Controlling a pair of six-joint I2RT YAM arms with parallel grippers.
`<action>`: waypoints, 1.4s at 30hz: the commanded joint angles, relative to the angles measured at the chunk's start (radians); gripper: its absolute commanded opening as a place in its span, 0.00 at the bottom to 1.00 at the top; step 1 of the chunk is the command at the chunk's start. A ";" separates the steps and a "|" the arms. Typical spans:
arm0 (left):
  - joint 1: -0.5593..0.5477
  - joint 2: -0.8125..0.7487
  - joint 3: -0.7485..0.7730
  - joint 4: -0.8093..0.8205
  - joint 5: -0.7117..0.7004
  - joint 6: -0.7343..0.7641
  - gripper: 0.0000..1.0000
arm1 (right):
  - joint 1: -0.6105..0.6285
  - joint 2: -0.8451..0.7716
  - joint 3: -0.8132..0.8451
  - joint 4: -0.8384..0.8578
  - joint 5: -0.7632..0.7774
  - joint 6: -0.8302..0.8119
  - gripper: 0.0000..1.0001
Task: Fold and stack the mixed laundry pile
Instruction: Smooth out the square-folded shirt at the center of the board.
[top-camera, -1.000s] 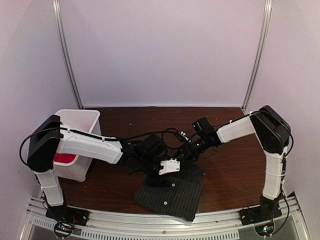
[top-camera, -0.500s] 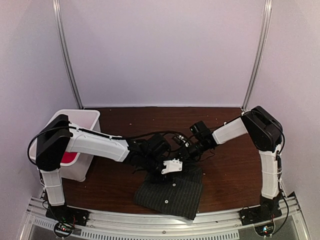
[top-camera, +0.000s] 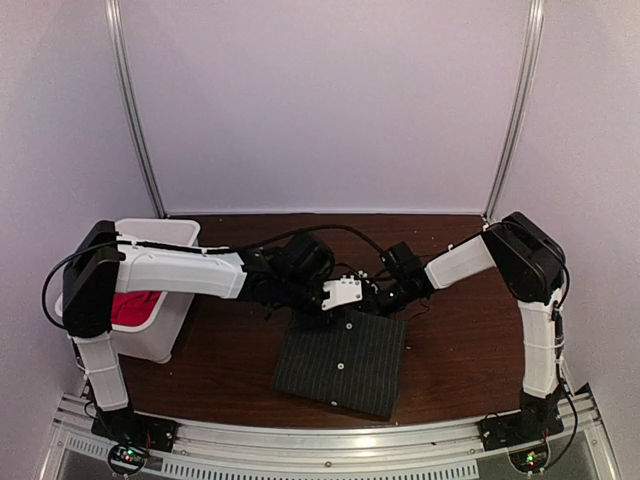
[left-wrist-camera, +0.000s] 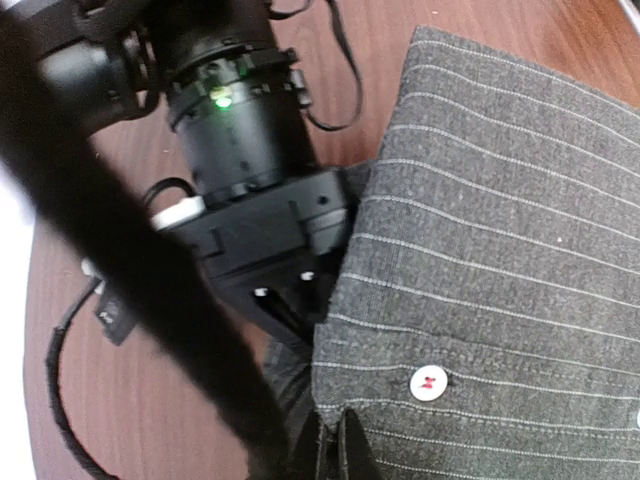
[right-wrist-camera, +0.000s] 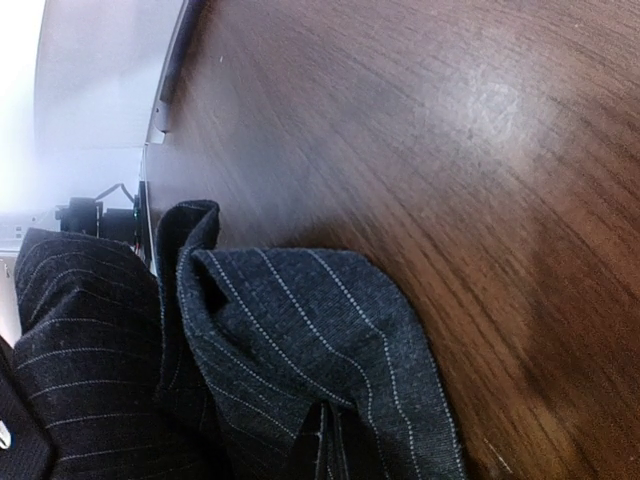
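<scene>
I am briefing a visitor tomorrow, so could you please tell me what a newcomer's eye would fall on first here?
The dark striped shirt, folded into a flat rectangle at the near middle of the table, stands out first. The left claw and the right claw both pinch its far edge. A red T-shirt shows in the white bin at the table's left.

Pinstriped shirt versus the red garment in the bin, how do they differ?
The pinstriped shirt is dark charcoal with thin pale stripes; the red garment is plain bright red. The shirt lies folded on the table; the red one sits bunched in the white bin. Both are cloth.
</scene>
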 joint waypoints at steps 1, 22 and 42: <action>0.002 0.012 0.030 0.108 -0.072 0.060 0.00 | 0.000 0.000 -0.011 -0.015 0.029 -0.006 0.05; -0.020 -0.028 -0.018 0.164 -0.020 0.130 0.00 | -0.063 0.037 0.121 -0.116 0.070 -0.042 0.15; 0.016 0.055 0.043 0.255 -0.034 0.131 0.00 | -0.018 0.092 0.112 -0.118 0.064 -0.054 0.13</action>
